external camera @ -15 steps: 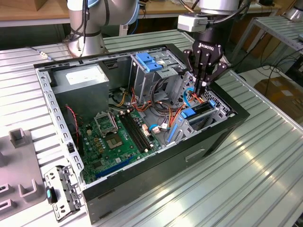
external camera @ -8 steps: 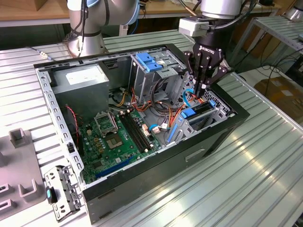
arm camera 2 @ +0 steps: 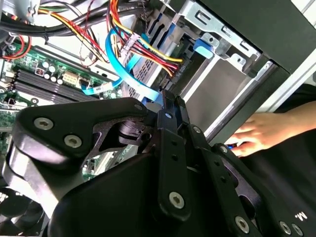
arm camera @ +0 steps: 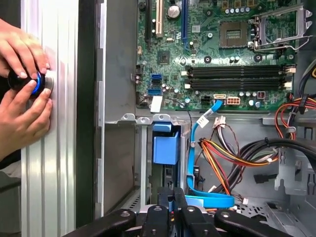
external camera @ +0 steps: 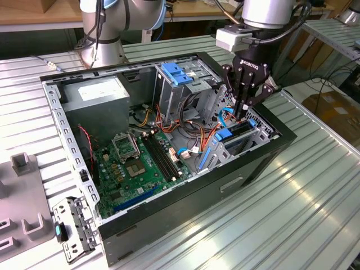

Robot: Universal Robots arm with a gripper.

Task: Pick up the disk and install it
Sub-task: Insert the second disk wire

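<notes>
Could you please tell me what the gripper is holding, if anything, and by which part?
Cannot be told: the black gripper reaches down to the silver, light-blue-railed disk in the metal drive cage; any hold is hidden.

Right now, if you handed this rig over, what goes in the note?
End effector: pointing down into the open black computer case, fingertips at the front drive bay.
Disk: the flat silver-metal hard drive with light-blue plastic side rails stands on edge in the grey metal drive cage; whether the fingertips hold it cannot be told.
Done: disk picked up and brought into the bay.
Left: whether it is fully seated cannot be told.
Note: a person's hands rest on a round black button on the table beside the case.
</notes>
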